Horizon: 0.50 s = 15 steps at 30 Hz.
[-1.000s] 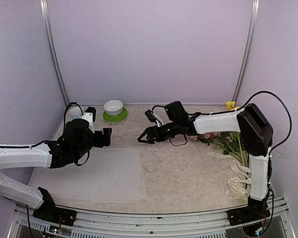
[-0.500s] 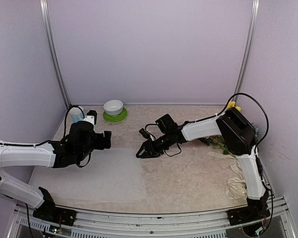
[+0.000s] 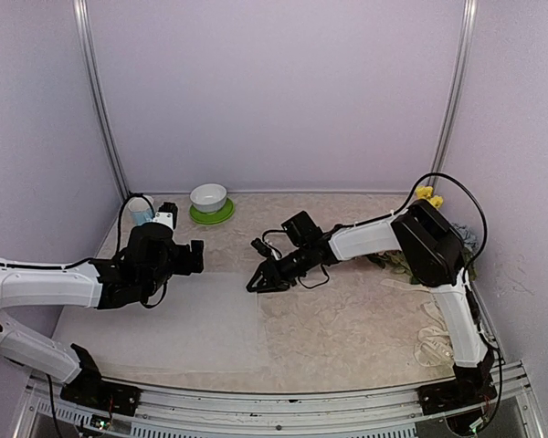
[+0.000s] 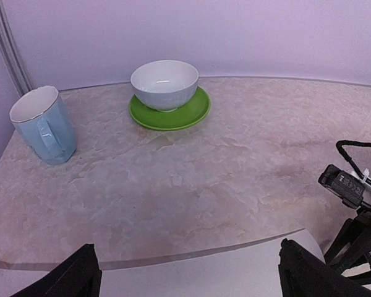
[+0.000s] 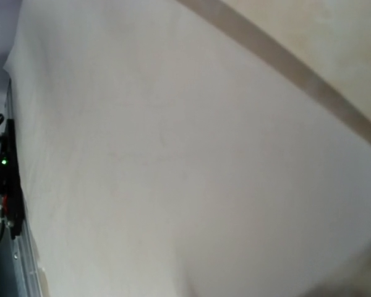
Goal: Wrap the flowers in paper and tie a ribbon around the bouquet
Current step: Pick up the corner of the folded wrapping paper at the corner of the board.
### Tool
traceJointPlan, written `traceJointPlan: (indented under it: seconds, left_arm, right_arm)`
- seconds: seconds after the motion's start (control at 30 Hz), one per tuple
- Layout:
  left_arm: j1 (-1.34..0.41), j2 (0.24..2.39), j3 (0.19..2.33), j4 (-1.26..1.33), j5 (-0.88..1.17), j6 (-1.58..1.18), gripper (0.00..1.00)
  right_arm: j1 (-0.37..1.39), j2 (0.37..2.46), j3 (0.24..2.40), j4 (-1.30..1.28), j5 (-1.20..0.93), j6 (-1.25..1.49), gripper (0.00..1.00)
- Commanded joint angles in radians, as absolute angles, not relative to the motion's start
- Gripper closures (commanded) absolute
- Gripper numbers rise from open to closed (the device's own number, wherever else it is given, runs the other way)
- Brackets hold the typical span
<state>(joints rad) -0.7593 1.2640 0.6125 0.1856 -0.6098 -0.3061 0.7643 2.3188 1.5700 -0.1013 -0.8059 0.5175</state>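
The paper [image 3: 164,319] lies flat on the 8 o'clock part of the table [image 3: 347,319]. The right claw [image 3: 254,285] is down at the paper's 2 o'clock corner, but its jaws still stand apart and do not pinch the sheet. The left claw [image 3: 199,255] hovers at the sheet's 12 o'clock edge, spread wide and holding nothing, and the ribbon [image 3: 431,342] lies well apart at 4 o'clock.

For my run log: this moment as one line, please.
left gripper: open, near paper's far edge | right gripper: at paper's right edge | flowers, ribbon: far right
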Motion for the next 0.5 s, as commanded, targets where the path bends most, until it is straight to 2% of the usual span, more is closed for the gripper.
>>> traceJointPlan:
  seconds: [0.0,0.07,0.13,0.37,0.47]
  left_arm:
    - [-0.765,1.27,0.635,0.181,-0.623,-0.29,0.02]
    - [-0.765,1.276,0.641,0.178,-0.616,-0.288,0.02]
    - [-0.765,1.271,0.646,0.177,-0.594,-0.273,0.02]
    - [-0.779,1.176,0.585,0.314,-0.357,-0.15,0.14]
    - [-0.856,1.118,0.541,0.402,-0.345,-0.012,0.14]
  right_arm:
    - [0.781,2.373,1.63,-0.041,-0.87,0.555,0.64]
    - [0.782,2.395,1.643,-0.004,-0.927,0.593,0.75]
    - [0.782,2.393,1.64,0.051,-0.963,0.627,0.98]
    - [0.743,2.208,1.593,0.073,-0.933,0.555,1.0]
    - [0.707,2.064,1.531,0.056,-0.876,0.553,1.0]
